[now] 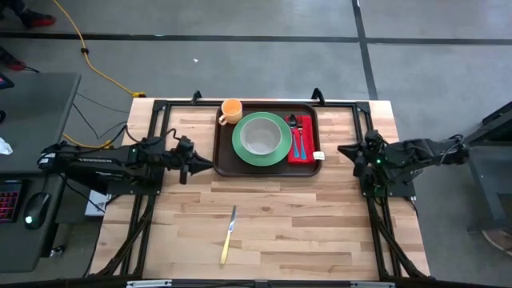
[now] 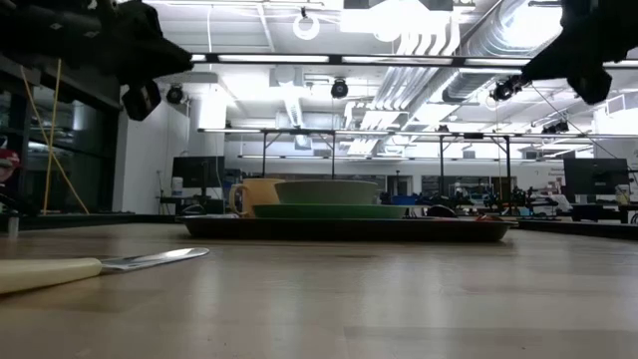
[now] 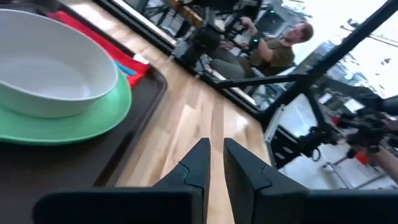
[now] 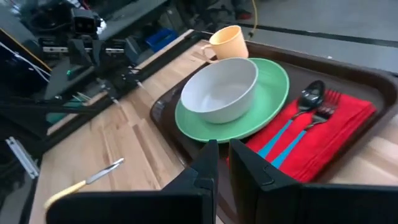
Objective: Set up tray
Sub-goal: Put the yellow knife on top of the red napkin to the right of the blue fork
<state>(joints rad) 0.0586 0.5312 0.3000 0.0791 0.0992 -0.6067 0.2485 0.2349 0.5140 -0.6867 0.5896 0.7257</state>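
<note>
A knife (image 1: 229, 234) lies alone on the near part of the bench (image 1: 320, 224). Farther, the left gripper (image 1: 202, 166) and the right gripper (image 1: 346, 150) flank the tray (image 1: 226, 157), both with fingers nearly closed, holding nothing. The tray sits at the far middle, carrying a green plate (image 1: 280, 150), bowl (image 1: 260, 136), cup (image 1: 231, 110) and red napkin (image 1: 307, 152).

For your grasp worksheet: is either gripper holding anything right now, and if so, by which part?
Nothing is held. The left gripper and right gripper flank the large dark brown plastic tray, fingers nearly together with nothing between them.
</note>
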